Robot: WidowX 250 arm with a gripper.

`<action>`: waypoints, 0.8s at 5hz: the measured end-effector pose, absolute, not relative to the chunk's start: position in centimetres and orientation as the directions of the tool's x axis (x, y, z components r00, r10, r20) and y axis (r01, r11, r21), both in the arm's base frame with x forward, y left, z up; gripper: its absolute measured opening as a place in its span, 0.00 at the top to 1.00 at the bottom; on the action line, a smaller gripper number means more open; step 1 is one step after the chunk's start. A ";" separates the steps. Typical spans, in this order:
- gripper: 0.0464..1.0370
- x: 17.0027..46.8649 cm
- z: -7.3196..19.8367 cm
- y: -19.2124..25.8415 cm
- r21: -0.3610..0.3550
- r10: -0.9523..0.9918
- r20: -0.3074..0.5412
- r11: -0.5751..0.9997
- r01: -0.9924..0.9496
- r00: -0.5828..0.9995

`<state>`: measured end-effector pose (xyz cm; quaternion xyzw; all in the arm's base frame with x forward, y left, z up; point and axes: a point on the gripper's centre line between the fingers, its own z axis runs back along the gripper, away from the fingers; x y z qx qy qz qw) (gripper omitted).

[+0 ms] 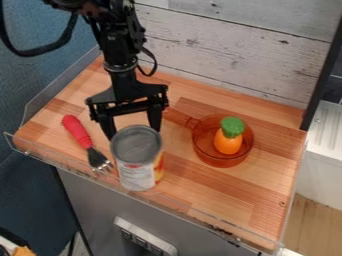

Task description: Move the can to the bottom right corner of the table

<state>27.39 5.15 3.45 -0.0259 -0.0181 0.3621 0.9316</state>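
Tabletop (227, 200): one released claw (133, 133), one can (137, 162), one fork (79, 133), one toy (228, 144) in one pan (219, 160)

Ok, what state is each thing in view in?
Gripper: open, at the can's far side
Can: upright, top closed
Red-handled utensil: lying down
Orange pot: upright, uncovered, toy inside
Green-topped orange toy: whole, in the pot

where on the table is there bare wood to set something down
Bare: the front right of the table, between the orange pan and the front and right edges; the strip between pan and back wall; and the back left, between the red-handled fork and the arm. Crowded: front left, where fork, can and jaws bunch up.
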 end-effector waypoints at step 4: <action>0.04 27.0 3.9 -1.9 -0.124 0.702 -0.047 0.701 -0.702 0.710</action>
